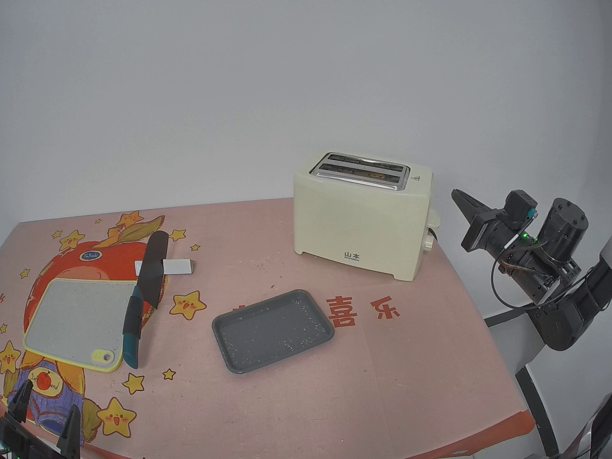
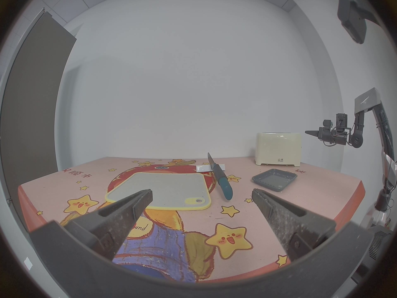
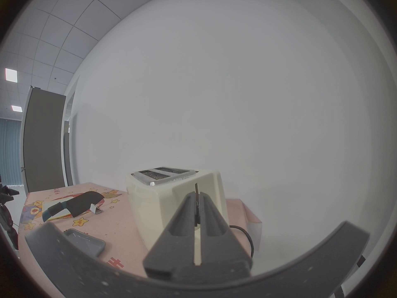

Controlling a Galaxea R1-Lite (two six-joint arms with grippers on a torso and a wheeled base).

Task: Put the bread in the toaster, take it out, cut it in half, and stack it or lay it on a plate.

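Note:
A cream two-slot toaster [image 1: 363, 218] [image 2: 278, 148] [image 3: 165, 203] stands at the table's far right. Its slots [image 1: 360, 170] look dark with a faint brown patch; whether bread sits inside I cannot tell. A grey rectangular plate [image 1: 273, 329] [image 2: 275, 179] [image 3: 84, 241] lies in front of the toaster. Off the toaster's right end, level with its top and apart from it, my right gripper [image 1: 465, 204] [image 2: 314, 133] [image 3: 196, 197] hangs shut on nothing. My left gripper [image 1: 44, 412] [image 2: 202, 205] is open and empty over the near left table corner.
A white cutting board with a yellow rim [image 1: 80, 320] [image 2: 165, 189] lies at the left. A black-bladed knife with a teal handle [image 1: 141, 298] [image 2: 221, 179] [image 3: 70, 205] rests along its right side, blade propped on a small white stand [image 1: 172, 266]. The toaster's cord [image 3: 244, 236] trails behind it.

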